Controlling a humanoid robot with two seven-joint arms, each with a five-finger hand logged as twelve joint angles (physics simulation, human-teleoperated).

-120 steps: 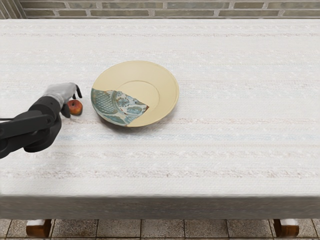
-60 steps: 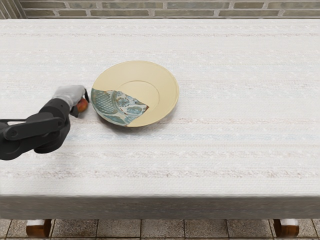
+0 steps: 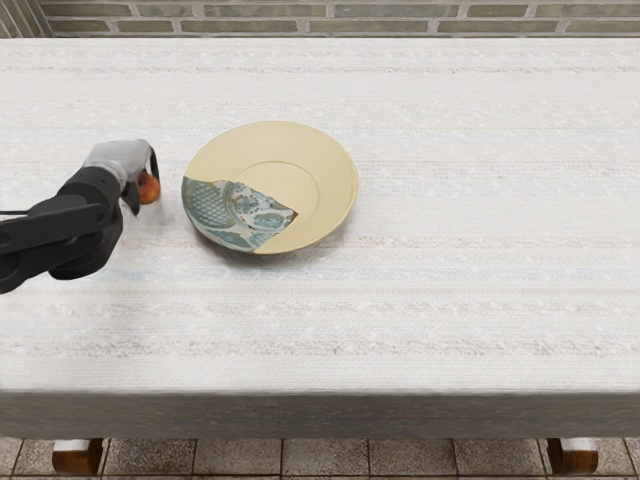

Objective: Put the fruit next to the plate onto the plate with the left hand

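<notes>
left hand [image 3: 124,163] fingers clamped on fruit [image 3: 148,187] | fruit just left of plate [image 3: 318,160], not on it | change: fruit higher in view than a second ago, seemingly lifted off surface [image 3: 450,280] | grasp looks secured, carry right remains

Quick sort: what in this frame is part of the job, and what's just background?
Job:
- left hand, fingers closed on the fruit
- fruit, left of the plate, not yet on it
- plate, nothing on it

Background:
- table
- brick wall
- tiled floor
</notes>
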